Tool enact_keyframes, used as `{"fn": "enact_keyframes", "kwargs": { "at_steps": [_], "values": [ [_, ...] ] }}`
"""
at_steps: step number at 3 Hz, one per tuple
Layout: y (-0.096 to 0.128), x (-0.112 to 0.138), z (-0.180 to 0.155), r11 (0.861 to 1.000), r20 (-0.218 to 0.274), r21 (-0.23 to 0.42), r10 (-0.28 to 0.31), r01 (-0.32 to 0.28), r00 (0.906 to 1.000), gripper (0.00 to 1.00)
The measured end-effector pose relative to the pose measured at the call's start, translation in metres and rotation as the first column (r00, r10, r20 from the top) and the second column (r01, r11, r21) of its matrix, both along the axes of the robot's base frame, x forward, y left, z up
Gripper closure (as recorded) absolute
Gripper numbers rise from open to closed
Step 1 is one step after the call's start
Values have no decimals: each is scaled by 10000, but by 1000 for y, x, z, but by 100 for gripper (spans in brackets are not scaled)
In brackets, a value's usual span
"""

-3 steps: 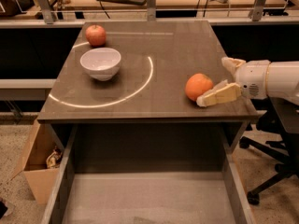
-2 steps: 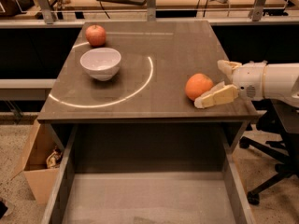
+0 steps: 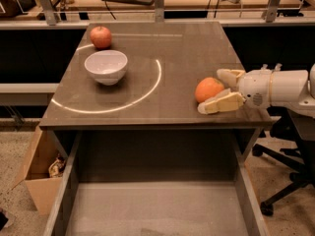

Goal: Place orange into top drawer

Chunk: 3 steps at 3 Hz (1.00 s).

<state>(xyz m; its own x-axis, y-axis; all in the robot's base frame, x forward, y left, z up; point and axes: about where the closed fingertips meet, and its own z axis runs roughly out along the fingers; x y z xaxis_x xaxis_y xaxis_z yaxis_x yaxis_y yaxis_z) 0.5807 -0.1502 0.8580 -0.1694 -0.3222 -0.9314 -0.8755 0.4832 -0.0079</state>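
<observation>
The orange [image 3: 206,88] rests on the tabletop [image 3: 172,53] near its right front corner. My gripper [image 3: 211,91] reaches in from the right at table height. It is open, with its far finger [image 3: 229,75] behind the orange and its near finger [image 3: 221,103] in front of it, so the fruit lies between them. The top drawer [image 3: 162,205] is pulled out below the table's front edge. Its flat grey bottom is bare.
A white bowl [image 3: 106,66] stands on the left of the table, with a red apple [image 3: 101,37] behind it. A brown cardboard box [image 3: 39,176] sits on the floor at the left. An office chair base [image 3: 288,181] is at the right.
My gripper has slid a little to the left, so its fingers reach further along both sides of the orange. The orange, bowl and apple have not moved.
</observation>
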Motion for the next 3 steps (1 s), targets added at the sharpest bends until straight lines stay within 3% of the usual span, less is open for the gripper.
{"fn": "enact_keyframes", "kwargs": {
  "at_steps": [3],
  "values": [
    [7, 0, 0, 9999, -12, 9, 125, -125, 9999, 84]
  ]
}}
